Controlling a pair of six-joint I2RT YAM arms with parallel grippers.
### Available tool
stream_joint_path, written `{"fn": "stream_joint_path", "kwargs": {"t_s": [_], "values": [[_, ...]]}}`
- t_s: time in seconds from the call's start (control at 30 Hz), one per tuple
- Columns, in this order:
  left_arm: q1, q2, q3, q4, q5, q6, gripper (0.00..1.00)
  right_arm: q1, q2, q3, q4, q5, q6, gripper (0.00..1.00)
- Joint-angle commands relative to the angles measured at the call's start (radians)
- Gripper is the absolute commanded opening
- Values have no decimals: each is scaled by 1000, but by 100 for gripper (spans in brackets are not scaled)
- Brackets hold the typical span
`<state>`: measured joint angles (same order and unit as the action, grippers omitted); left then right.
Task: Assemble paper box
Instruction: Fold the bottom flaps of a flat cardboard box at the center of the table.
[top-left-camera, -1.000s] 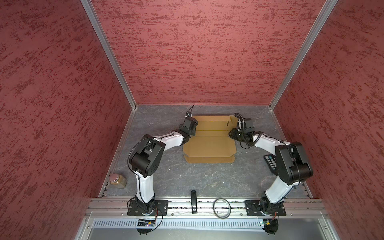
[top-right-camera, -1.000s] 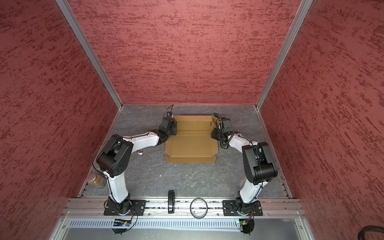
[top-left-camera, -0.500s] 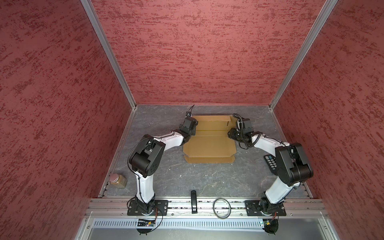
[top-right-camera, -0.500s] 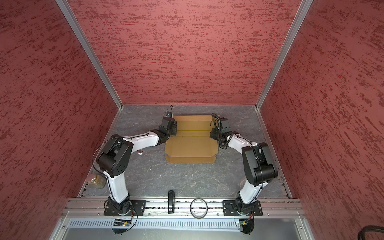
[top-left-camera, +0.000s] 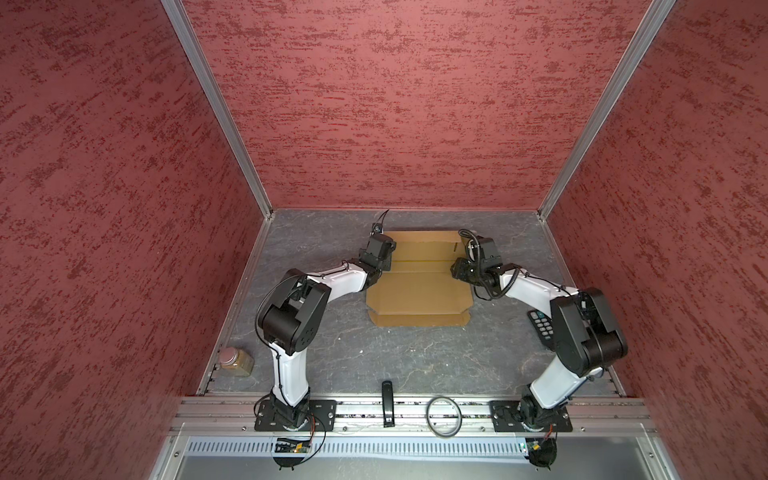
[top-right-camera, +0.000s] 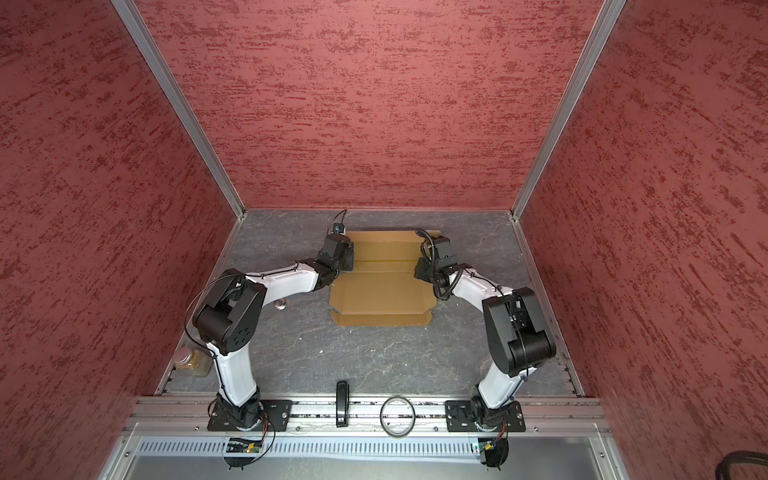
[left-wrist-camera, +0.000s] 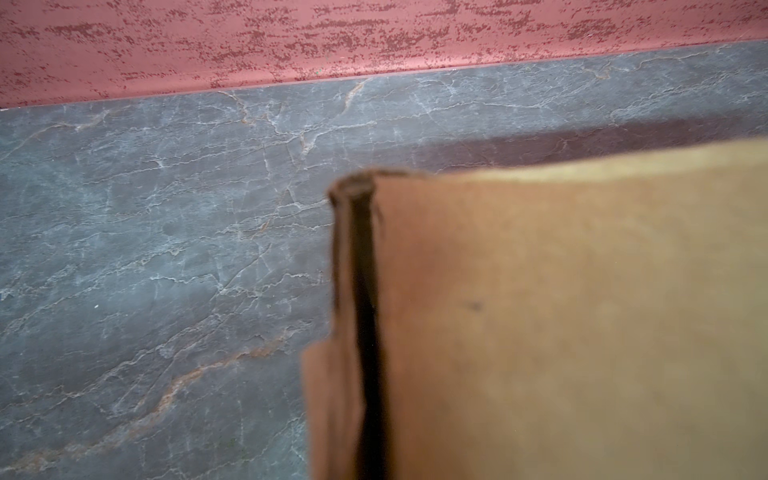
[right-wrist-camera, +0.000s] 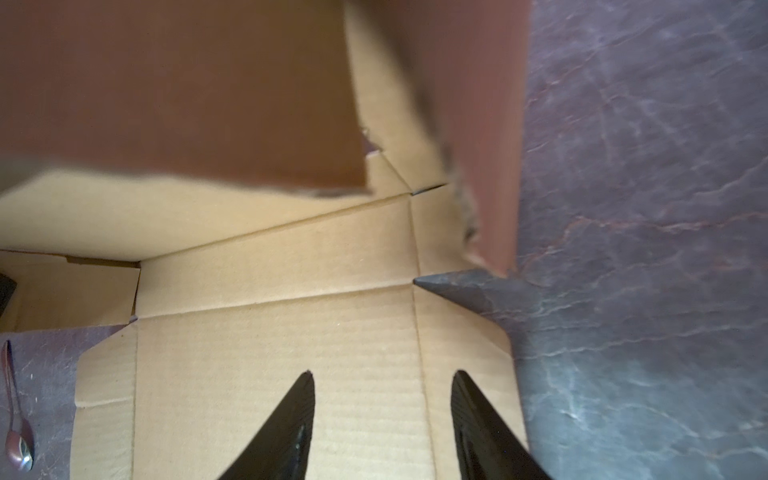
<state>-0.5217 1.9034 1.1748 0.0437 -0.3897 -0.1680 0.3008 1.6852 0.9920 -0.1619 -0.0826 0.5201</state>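
The paper box (top-left-camera: 417, 291) (top-right-camera: 380, 291) is a tan cardboard sheet with creases and flaps, lying flat at the far middle of the table in both top views. My left gripper (top-left-camera: 387, 250) is at its far left edge. In the left wrist view, a raised flap of the paper box (left-wrist-camera: 582, 311) fills the frame edge-on and hides the jaws, which are shut on it. My right gripper (right-wrist-camera: 381, 372) hovers open over the sheet's right side (right-wrist-camera: 270, 353), with nothing between its black fingers (right-wrist-camera: 299, 415). Ahead of it, the far panels stand folded up.
A black remote (top-left-camera: 540, 326) lies by the right arm. A jar (top-left-camera: 237, 361) stands at the near left edge. A spoon (top-right-camera: 280, 304) lies left of the sheet. A black bar (top-left-camera: 387, 401) and a ring (top-left-camera: 444, 415) rest on the front rail. Red walls enclose three sides.
The right gripper's jaws have spread wider and its wrist has shifted slightly toward the sheet's middle. The left arm and the sheet have held still.
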Motion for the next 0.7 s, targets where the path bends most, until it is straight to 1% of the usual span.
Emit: {"fn": "stream_joint_path", "kwargs": {"t_s": [0.0,0.23,0.43,0.67], "values": [[-6,-9,-9,-12,17,-2,0,25,5,45,-24,21,5,55],[-4,-9,-14,-9,17,-2,0,27,55,82,-19,14,-9,56],[-3,-7,-12,-9,21,-1,0,22,105,122,-33,44,-41,57],[3,-8,-14,-10,22,1,0,-16,94,132,-51,65,-91,60]]}}
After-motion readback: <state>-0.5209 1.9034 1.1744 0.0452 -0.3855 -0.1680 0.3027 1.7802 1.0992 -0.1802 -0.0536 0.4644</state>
